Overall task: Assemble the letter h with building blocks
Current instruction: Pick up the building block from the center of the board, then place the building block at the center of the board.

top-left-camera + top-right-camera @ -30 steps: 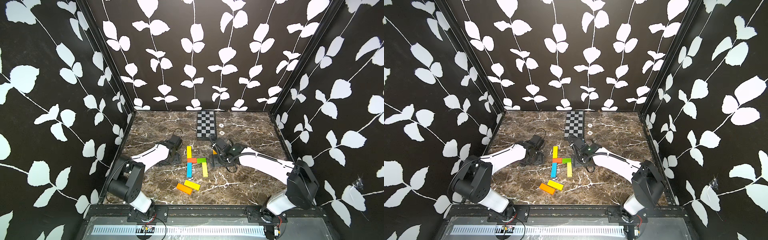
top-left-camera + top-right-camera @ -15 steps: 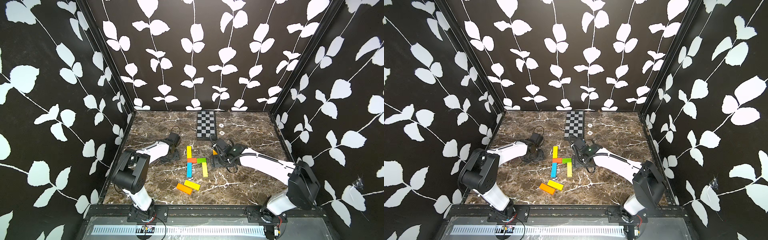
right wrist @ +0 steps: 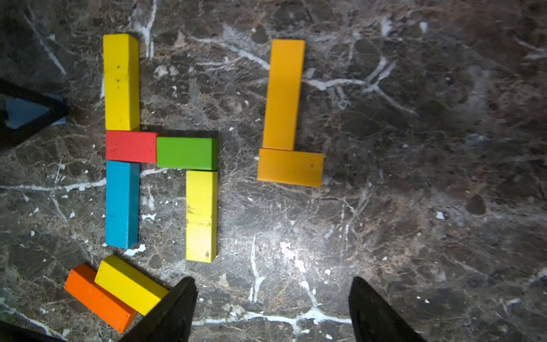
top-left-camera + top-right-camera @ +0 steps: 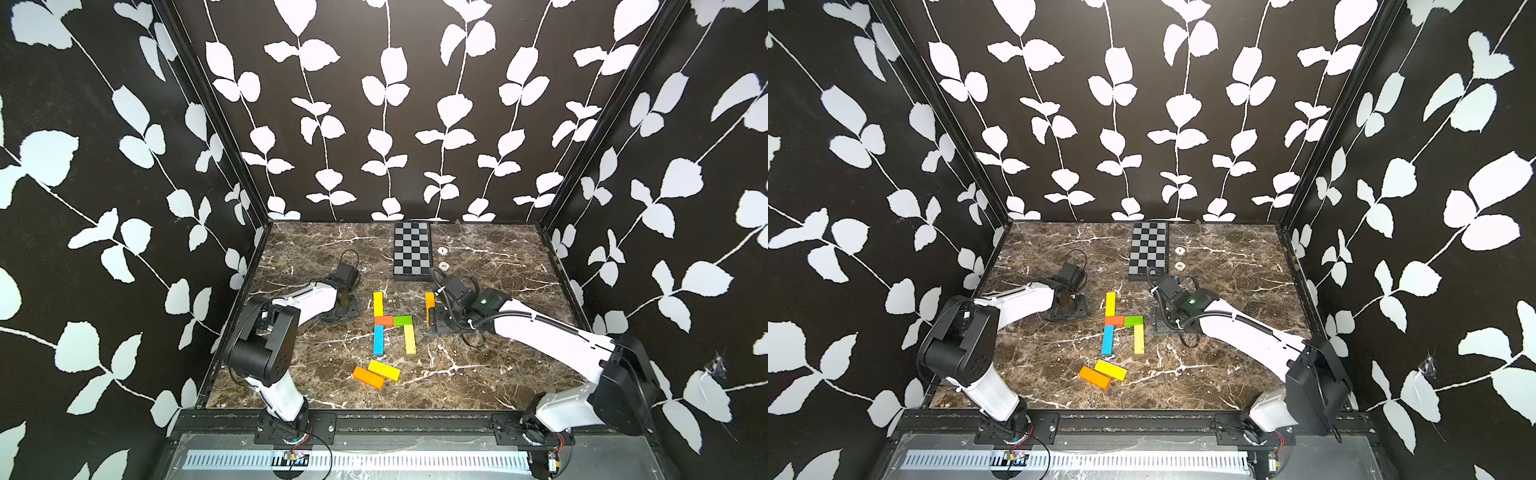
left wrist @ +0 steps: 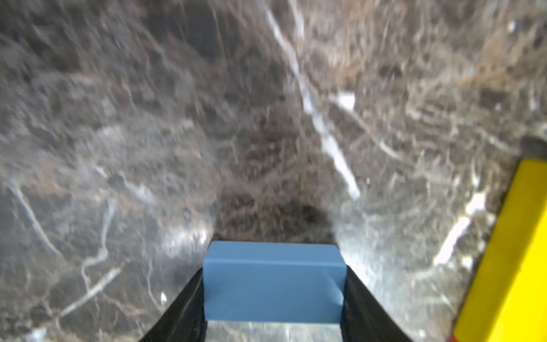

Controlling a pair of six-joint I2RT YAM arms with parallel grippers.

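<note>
Now: left gripper (image 5: 273, 284) clamped on a short blue block (image 5: 273, 263), low over the table (image 4: 457, 395), left of the finished letter h (image 4: 390, 322). Loose orange block (image 4: 368, 377) and yellow block (image 4: 384, 370) lie touching, side by side, nearer the front. Right of the h, a long orange bar (image 3: 284, 94) butts a short orange piece (image 3: 290, 167). Right gripper (image 3: 272, 311) stands wide apart, empty, above bare table.

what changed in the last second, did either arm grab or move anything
The left arm's elbow swung up and forward while the left gripper kept its spot left of the h; its jaws now pinch a blue block. The right gripper barely shifted, open and empty. The h, the two orange bars beside it and the loose orange and yellow pair lie as before.
</note>
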